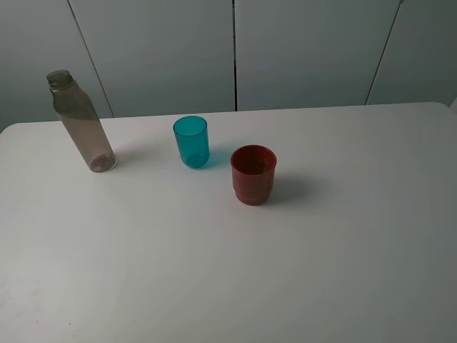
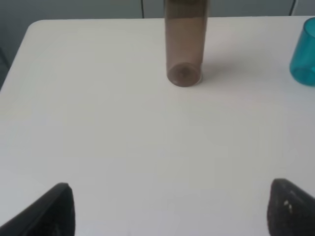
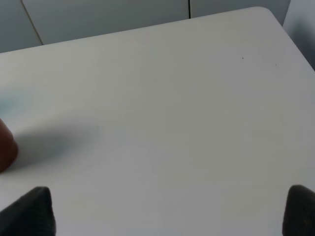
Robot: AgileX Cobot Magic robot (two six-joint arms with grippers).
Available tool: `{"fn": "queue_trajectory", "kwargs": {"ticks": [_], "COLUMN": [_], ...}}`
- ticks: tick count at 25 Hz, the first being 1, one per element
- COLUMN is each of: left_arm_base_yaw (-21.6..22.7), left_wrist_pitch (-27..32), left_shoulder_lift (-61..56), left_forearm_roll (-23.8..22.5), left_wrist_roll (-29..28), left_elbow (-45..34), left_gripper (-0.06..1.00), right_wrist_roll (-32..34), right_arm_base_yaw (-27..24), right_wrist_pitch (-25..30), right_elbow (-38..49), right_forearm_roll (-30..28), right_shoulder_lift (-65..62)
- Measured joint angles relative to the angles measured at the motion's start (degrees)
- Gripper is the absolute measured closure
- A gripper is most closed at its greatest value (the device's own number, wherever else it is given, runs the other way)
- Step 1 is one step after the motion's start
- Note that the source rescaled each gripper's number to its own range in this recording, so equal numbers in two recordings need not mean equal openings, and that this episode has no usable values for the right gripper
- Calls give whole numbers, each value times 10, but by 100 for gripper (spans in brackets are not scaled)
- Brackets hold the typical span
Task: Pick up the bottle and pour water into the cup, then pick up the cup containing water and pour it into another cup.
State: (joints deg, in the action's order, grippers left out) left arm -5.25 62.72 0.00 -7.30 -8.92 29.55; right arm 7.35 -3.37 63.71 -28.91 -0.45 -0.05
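Smoky grey-brown bottle (image 1: 81, 121) upright, uncapped, teal cup (image 1: 191, 141), red cup (image 1: 253, 174)

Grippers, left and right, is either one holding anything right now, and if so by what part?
Nothing is held. The left gripper and right gripper both stand open over bare table. The bottle, teal cup and red cup stand untouched.

White table (image 1: 228, 271) with rounded corners; pale grey panelled wall (image 1: 300, 50) behind.
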Motion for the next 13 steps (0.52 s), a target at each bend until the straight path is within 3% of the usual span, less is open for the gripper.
{"fn": "queue_trajectory", "kwargs": {"ticks": [13], "left_arm_base_yaw": [6], "left_wrist_pitch": [-1], "left_shoulder_lift": [0], "left_forearm_roll": [0], "left_wrist_roll": [0], "left_elbow": [0], "left_gripper": [-6], "right_wrist_roll": [0], "right_arm_base_yaw": [0], "right_wrist_pitch": [0], "right_elbow": [0], "right_forearm_roll": [0], "right_shoulder_lift": [0]}}
